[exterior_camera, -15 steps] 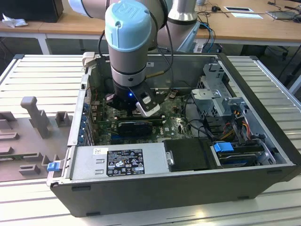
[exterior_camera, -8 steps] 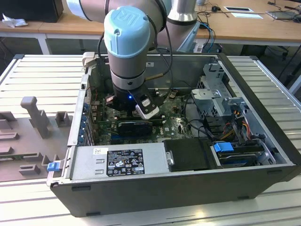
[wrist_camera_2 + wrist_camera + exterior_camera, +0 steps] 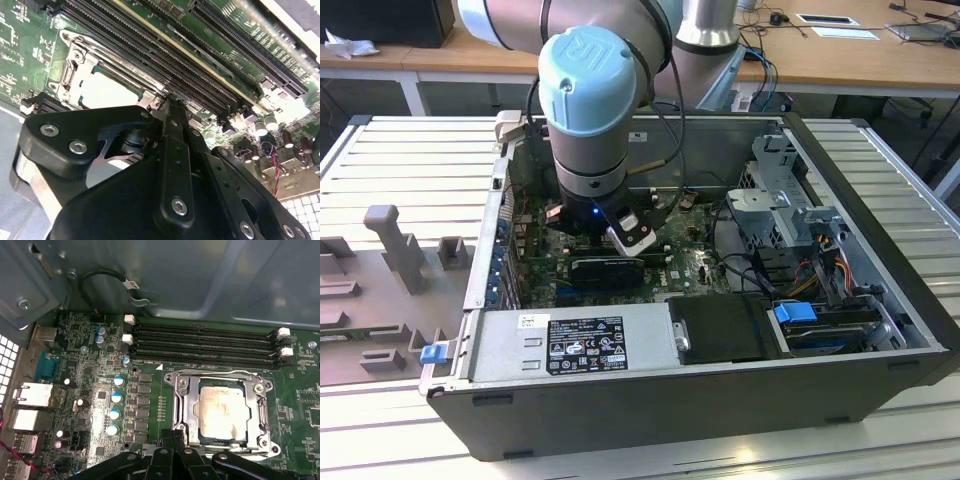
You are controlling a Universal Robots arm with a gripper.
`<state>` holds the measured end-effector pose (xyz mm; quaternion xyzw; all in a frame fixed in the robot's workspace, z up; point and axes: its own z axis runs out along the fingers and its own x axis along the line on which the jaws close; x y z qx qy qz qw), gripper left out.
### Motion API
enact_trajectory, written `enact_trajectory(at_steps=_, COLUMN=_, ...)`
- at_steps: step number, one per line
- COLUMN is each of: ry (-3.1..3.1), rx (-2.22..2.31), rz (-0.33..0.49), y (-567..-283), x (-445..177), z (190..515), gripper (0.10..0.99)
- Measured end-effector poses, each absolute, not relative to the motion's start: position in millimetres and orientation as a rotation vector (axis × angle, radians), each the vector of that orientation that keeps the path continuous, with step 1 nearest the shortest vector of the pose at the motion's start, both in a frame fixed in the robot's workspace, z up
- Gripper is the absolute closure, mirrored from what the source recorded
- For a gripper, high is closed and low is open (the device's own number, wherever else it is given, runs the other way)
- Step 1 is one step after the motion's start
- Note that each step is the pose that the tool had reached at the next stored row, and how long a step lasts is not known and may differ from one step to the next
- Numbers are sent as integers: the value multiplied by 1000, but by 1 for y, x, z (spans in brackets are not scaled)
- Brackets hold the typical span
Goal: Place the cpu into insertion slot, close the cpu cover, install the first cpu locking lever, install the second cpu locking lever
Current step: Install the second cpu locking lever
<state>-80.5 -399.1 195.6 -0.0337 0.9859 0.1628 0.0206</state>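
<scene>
Two narrowed gripper (image 3: 172, 437) fingers hovered beside the closed cpu cover (image 3: 182, 405) over the cpu (image 3: 223, 410), needing a careful lever press

Light: the scene is being lit evenly and brightly from above in the exterior view.
Glare: the cpu (image 3: 107, 90) is being washed out to white in the second wrist view.
Focus: the gripper (image 3: 170, 102) linkage is being rendered sharp at close range.
Shadow: the case interior is being left darker.
</scene>
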Motion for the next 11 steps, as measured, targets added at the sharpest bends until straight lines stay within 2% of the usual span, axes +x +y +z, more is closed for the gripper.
enact_trajectory(at_steps=4, ry=3054, rx=-105, rz=509, y=-399, x=-83, z=195, gripper=980)
enact_trajectory(at_steps=7, ry=3054, rx=-105, rz=510, y=-399, x=-83, z=214, gripper=980)
enact_trajectory(at_steps=11, ry=3054, rx=-105, rz=510, y=-399, x=-83, z=223, gripper=980)
